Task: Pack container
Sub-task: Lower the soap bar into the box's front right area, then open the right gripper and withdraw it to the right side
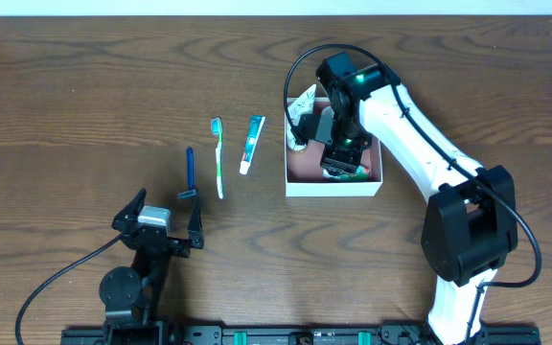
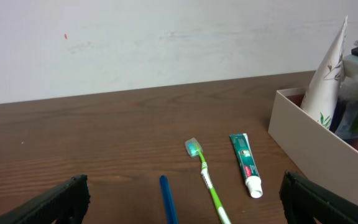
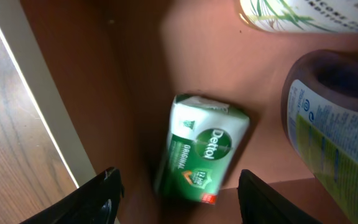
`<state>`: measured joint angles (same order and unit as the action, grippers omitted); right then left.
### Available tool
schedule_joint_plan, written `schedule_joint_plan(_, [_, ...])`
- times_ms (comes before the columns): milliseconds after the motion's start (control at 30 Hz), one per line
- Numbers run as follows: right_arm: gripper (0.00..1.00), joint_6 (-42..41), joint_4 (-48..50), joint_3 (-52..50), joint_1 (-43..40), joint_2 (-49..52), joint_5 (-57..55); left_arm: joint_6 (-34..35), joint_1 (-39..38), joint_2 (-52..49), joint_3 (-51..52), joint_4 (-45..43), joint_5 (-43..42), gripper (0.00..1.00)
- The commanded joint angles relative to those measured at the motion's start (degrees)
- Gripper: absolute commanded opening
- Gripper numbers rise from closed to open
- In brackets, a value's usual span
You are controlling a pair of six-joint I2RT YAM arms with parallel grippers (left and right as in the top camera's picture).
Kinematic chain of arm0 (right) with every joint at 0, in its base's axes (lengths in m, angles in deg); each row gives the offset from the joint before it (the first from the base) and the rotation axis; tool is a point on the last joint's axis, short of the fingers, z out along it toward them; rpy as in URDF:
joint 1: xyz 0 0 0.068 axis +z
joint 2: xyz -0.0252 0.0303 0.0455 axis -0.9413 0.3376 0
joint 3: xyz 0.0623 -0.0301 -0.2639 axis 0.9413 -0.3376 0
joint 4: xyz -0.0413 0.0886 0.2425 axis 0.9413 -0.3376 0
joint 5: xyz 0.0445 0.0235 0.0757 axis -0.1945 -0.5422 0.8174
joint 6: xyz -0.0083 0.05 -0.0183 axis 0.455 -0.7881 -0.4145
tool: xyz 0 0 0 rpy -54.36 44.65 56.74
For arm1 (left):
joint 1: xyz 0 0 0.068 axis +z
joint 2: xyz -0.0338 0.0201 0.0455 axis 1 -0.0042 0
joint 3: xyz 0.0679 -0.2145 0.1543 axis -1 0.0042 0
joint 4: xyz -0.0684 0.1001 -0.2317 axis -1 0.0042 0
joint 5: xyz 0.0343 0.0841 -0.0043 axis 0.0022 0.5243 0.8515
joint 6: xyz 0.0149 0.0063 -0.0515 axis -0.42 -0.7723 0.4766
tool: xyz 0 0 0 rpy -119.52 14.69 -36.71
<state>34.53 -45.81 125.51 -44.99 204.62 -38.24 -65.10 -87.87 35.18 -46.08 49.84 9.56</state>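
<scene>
The container (image 1: 333,189) is a white-walled box with a pink inside, right of centre. My right gripper (image 1: 343,153) hangs over its front part, open; in the right wrist view (image 3: 179,186) its fingers stand apart on either side of a green Dettol soap box (image 3: 204,149) without touching it. The soap box lies on the pink floor near the container's white wall (image 3: 36,106). A white tube (image 1: 304,103) and a dark bottle (image 3: 328,130) also sit inside. My left gripper (image 1: 166,222) is open and empty near the front left.
A green toothbrush (image 1: 218,158), a toothpaste tube (image 1: 252,142) and a blue razor (image 1: 190,174) lie on the wooden table left of the container. In the left wrist view they lie ahead: razor, toothbrush (image 2: 207,180), toothpaste (image 2: 246,163), container wall (image 2: 316,149).
</scene>
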Motion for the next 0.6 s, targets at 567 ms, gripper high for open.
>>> schedule_joint_plan(567, [0.77,-13.25,-15.32,27.30,0.11,-1.49,-6.82,-0.57,0.28,0.28,1.16,1.70,-0.98,0.98])
